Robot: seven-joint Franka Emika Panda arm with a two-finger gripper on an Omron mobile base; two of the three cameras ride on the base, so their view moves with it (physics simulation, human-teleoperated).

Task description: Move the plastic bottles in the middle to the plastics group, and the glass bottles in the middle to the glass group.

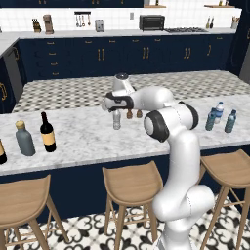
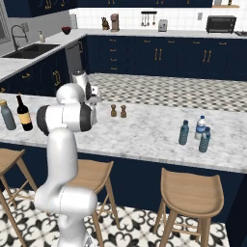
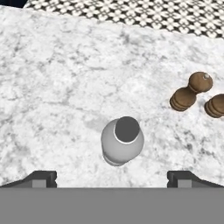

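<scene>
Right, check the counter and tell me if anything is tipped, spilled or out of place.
Nothing is tipped or spilled. One thing is out of place: a clear greyish bottle stands upright alone mid-counter beside the two brown shakers, apart from the plastics group at the right end. The open gripper hangs right above it.

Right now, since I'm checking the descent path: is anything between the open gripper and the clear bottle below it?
Nothing. In the hand view the gripper hangs open above the clear bottle, with only bare marble counter around it. The brown shakers stand off to one side.
</scene>
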